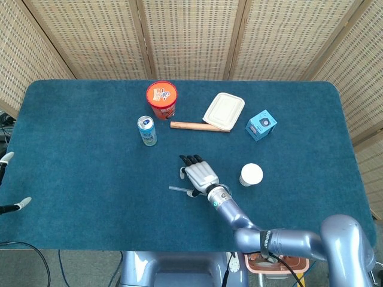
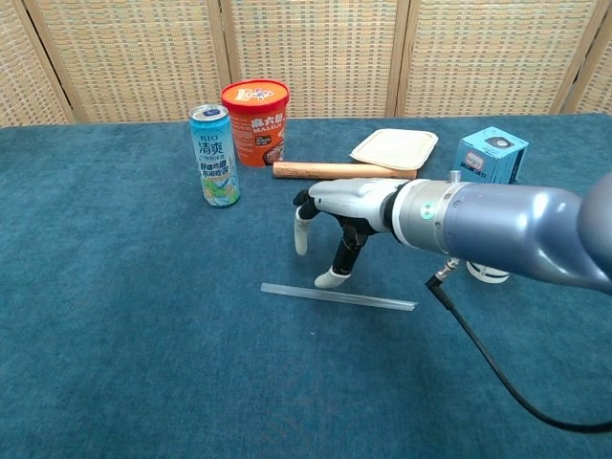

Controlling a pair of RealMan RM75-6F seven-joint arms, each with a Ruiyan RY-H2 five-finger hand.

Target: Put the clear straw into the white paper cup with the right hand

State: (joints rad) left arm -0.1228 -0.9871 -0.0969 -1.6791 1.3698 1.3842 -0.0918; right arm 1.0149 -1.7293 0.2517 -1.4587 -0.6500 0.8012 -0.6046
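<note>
Straw (image 2: 338, 296): clear, thin, straight tube lying flat on the blue desk (image 1: 78, 179), near the front centre, running roughly left to right; unheld. Likely very light, smooth and slippery, easily rolled or flicked on the nap of the cloth, and easily crushed or kinked if squeezed hard. Best hold, by judgement: a light pinch between thumb and a finger near the middle or slightly toward one end, so the free end can be tipped into the cup. Right hand (image 2: 337, 212): poised just above the straw's middle, fingers apart and pointing down, one fingertip close to the straw; contact cannot be told; holding nothing. Cup (image 1: 251, 174): white paper, upright, mouth open, well to the right of the straw, mostly hidden behind the right arm in the chest view; light, liable to tip if knocked. Left hand (image 1: 9, 185): at the desk's left edge, only fingertips showing, apart.
</note>
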